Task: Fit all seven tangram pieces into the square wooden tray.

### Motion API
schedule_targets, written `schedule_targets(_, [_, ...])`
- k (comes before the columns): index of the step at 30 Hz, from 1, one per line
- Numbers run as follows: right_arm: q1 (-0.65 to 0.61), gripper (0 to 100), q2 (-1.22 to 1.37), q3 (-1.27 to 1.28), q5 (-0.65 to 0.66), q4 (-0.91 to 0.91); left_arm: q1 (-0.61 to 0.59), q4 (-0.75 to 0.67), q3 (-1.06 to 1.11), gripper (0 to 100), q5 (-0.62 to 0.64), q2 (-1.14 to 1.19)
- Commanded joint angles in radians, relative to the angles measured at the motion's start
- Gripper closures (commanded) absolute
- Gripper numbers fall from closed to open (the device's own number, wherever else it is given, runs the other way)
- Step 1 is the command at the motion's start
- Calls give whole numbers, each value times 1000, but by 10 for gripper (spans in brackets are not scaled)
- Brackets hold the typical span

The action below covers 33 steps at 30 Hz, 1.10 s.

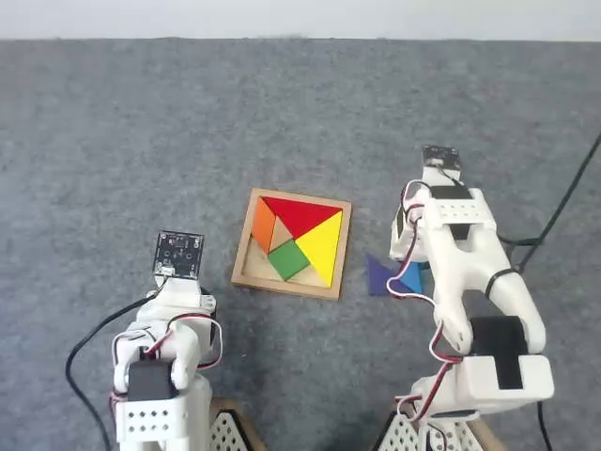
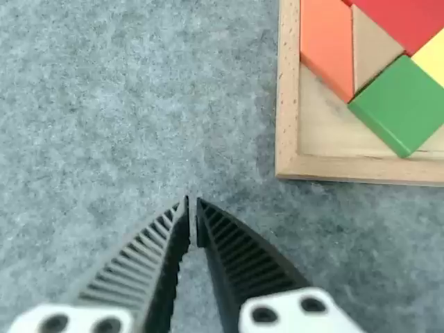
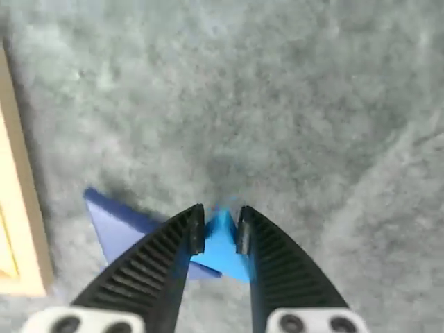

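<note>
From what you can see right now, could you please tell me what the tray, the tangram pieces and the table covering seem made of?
Tray: pale bare-looking wood, faint grain on its rim. Green piece, orange piece, blue piece: probably painted wood, flat matte colour, crisp edges; plastic is possible. Table covering: grey carpet-like fabric, fuzzy nap.

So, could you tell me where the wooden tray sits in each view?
High view: tray in the middle of the grey mat.
Left wrist view: tray corner past the left pincer, holding orange piece and green piece.
Right wrist view: tray rim beside the purple piece, near the right pincer around the blue piece.
Shared landmark: the grey mat.
</note>
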Motion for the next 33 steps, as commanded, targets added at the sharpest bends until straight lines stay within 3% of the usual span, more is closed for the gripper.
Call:
schedule_targets(1, [-5, 850, -15, -44, 135, 35, 6, 3, -10, 979, -2, -17])
schedule_targets(12, [-96, 809, -282, 224, 215, -96, 6, 3, -10, 979, -2, -17])
schedule_targets(33, [-50, 835, -93, 163, 204, -87, 6, 3, -10, 979, -2, -17])
